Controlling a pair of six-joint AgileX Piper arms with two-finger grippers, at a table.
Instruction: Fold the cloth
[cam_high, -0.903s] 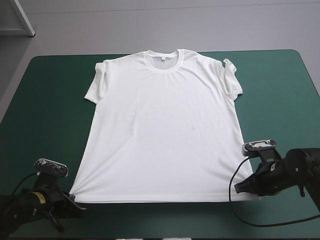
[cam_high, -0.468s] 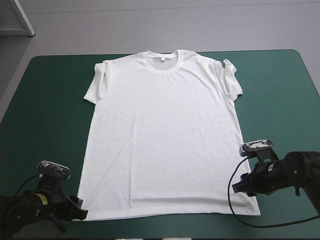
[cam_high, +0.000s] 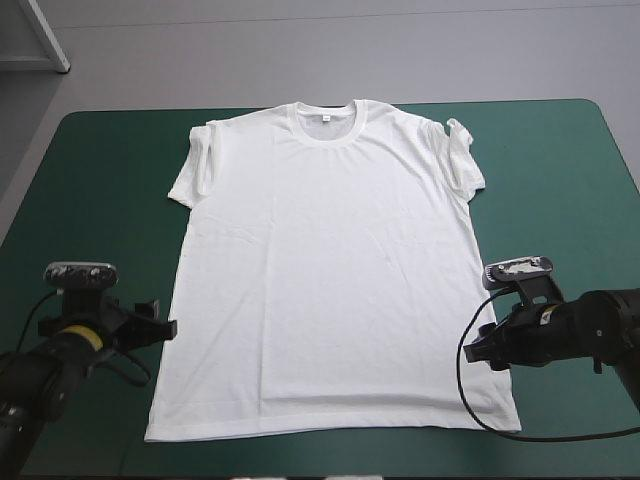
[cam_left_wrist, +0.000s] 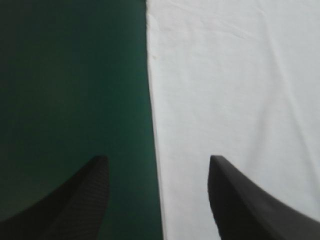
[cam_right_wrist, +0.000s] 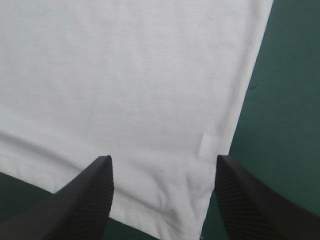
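We find the white short-sleeved T-shirt (cam_high: 325, 280) spread flat in the middle of the bench (cam_high: 600, 180), on its teal-green cover (cam_high: 90, 200), with the round collar toward the far edge and the straight hem close to the near edge. A small neck label (cam_high: 324, 118) shows inside the collar. Both sleeves are doubled over on themselves rather than laid out flat, the right one being the more rumpled, while the body lies smooth with only faint creases. The left claw (cam_high: 162, 325) sits at the shirt's left side edge, a little way from the hem corner, its two broad black fingers well spread and holding nothing. In its wrist view the side edge runs ahead between them, so one finger (cam_left_wrist: 75, 205) is over bare cover and the other over white cloth. The right claw (cam_high: 480, 350) is at the opposite side edge, near the right hem corner, likewise spread wide and empty. Its wrist view shows that corner lying between the fingers, the stitched hem running off across the gap, and a small white sewn tag (cam_right_wrist: 210, 145) on the side seam just ahead of one fingertip. We cannot tell whether either claw touches the cloth.
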